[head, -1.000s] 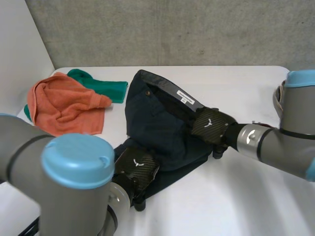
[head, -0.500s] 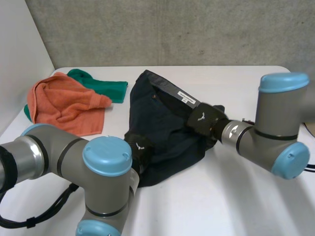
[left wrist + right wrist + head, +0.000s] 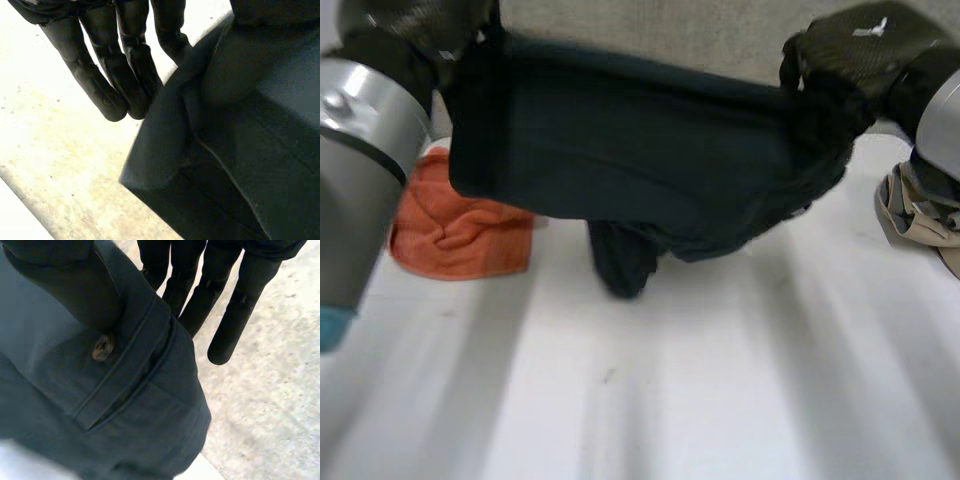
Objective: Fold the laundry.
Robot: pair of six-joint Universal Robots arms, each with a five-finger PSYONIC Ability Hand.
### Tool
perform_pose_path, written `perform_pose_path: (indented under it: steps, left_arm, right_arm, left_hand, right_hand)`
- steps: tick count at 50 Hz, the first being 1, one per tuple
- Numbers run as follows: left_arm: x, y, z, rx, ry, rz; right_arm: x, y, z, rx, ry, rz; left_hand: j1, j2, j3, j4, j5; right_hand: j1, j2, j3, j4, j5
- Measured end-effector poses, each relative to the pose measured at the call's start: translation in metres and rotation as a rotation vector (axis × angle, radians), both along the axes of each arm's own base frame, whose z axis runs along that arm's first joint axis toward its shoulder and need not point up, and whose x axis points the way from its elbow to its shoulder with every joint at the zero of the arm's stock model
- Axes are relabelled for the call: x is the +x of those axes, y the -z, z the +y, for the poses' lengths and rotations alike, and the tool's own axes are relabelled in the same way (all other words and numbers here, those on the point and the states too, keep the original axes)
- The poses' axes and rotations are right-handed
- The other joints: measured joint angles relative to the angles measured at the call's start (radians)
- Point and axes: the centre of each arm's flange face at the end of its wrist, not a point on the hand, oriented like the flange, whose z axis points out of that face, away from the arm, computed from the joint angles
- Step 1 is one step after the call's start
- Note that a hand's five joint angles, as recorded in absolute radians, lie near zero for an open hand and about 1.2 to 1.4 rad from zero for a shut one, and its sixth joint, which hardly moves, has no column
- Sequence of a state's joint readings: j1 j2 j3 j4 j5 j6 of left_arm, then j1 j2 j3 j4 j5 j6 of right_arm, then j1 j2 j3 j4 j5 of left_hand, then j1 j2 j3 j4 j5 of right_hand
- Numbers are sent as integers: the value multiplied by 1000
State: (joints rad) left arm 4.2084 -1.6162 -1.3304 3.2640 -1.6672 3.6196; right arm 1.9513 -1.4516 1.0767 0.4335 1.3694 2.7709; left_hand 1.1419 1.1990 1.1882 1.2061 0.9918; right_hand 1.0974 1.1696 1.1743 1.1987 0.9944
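A dark navy garment (image 3: 630, 150) hangs stretched between my two raised hands, and its lowest fold (image 3: 620, 265) reaches down to the white table (image 3: 720, 400). My left hand (image 3: 410, 25) holds one upper corner. In the left wrist view that hand (image 3: 95, 75) has straight fingers pinching the cloth's edge (image 3: 240, 150) against the thumb. My right hand (image 3: 850, 45) holds the other upper corner. In the right wrist view the thumb (image 3: 65, 280) presses the buttoned waistband (image 3: 100, 405) against the fingers (image 3: 235, 305).
An orange towel (image 3: 460, 220) lies crumpled on the table at the left, partly behind the hanging garment. A beige piece of cloth (image 3: 920, 215) sits at the right edge. A grey wall (image 3: 650, 30) stands behind the table.
Both hands have closed on the navy garment and lifted it off the table. It now hangs spread between them, high up and close to the head camera.
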Motion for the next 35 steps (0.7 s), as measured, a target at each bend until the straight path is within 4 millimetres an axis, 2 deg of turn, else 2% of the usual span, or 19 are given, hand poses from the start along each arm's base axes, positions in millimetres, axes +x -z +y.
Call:
perform_pose_path:
  steps: [2, 5, 11, 14, 16, 19, 20, 21, 23, 25, 28, 31, 33, 35]
  left_arm:
    - [0, -2, -9, 16, 3, -5]
    - [-5, 9, -27, 72, 8, -25]
    - [-22, 43, -70, 169, 12, -48]
    - [-30, 48, -91, 151, 13, -27]
    - [-35, 41, -103, 106, 16, 2]
    - [-40, 14, -117, -21, 22, 78]
    - [-41, -1, -120, -82, 25, 113]
    - [-41, -7, -120, -107, 25, 128]
    - [-39, -40, -120, -228, 28, 202]
    - [-36, -62, -116, -306, 30, 253]
    - [-31, -85, -108, -381, 29, 310]
    - [-26, -89, -104, -381, 23, 329]
    - [-23, -81, -105, -343, 17, 322]
    - [-20, -63, -106, -275, 11, 303]
  right_arm:
    - [1, -3, -1, -1, 1, -19]
    - [9, 4, -7, 13, -8, -20]
    - [33, 36, -33, 39, -16, 12]
    - [47, 49, -51, 0, -6, 13]
    - [56, 50, -63, -62, 9, -5]
    - [69, 38, -84, -223, 53, -72]
    - [72, 30, -90, -282, 70, -101]
    - [73, 26, -93, -313, 79, -117]
    - [76, 2, -102, -463, 119, -202]
    - [76, -15, -105, -555, 138, -257]
    - [75, -35, -104, -652, 149, -317]
    - [74, -40, -101, -675, 142, -327]
    - [73, -34, -99, -653, 131, -309]
    - [72, -21, -98, -604, 116, -274]
  left_hand:
    - [0, 0, 0, 0, 0]
    - [0, 0, 0, 0, 0]
    - [0, 0, 0, 0, 0]
    - [0, 1, 0, 0, 0]
    - [0, 1, 0, 0, 0]
    - [0, 1, 0, 0, 0]
    - [0, 1, 0, 0, 0]
    - [0, 1, 0, 0, 0]
    - [0, 1, 0, 0, 0]
    - [0, 1, 0, 0, 0]
    - [0, 1, 0, 0, 0]
    - [0, 1, 0, 0, 0]
    - [0, 1, 0, 0, 0]
    - [0, 1, 0, 0, 0]
  right_hand:
    - [0, 0, 6, 0, 0]
    - [0, 0, 12, 0, 0]
    - [0, 0, 15, 0, 5]
    - [0, 0, 15, 0, 9]
    - [0, 0, 15, 0, 10]
    - [0, 0, 15, 0, 9]
    - [0, 0, 15, 0, 9]
    - [0, 0, 15, 0, 9]
    - [0, 0, 15, 1, 9]
    - [0, 0, 15, 1, 9]
    - [0, 0, 15, 1, 9]
    - [0, 0, 15, 1, 9]
    - [0, 0, 15, 1, 9]
    - [0, 0, 15, 1, 9]
